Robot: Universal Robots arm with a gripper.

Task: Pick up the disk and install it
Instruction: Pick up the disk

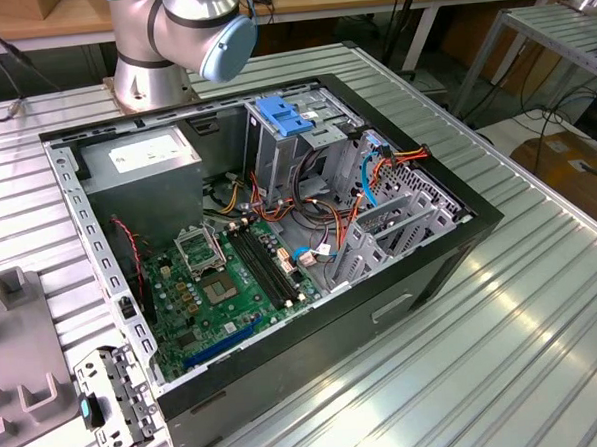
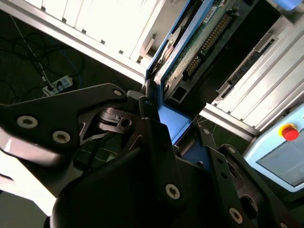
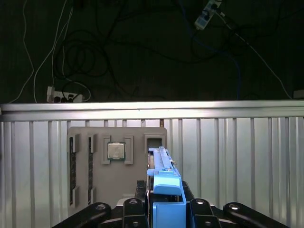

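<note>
In the exterior view an open computer case (image 1: 412, 296) lies on the ribbed metal worktop (image 1: 543, 311), with the arm (image 1: 183, 34) rising at its far side. In the second wrist view the pincer (image 2: 170, 124) is clamped on the disk (image 2: 202, 40) at its blue side rail, and the disk's green circuit board shows. In the first wrist view the disk stands edge-on between the black fingers (image 3: 140, 192), with a grey holder plate (image 3: 118, 183) carrying a processor chip (image 3: 116, 151) beyond it.

Exterior view above open computer case (image 1: 287, 384), both wrist views near disk (image 3: 165, 187) (image 2: 202, 45)
</note>
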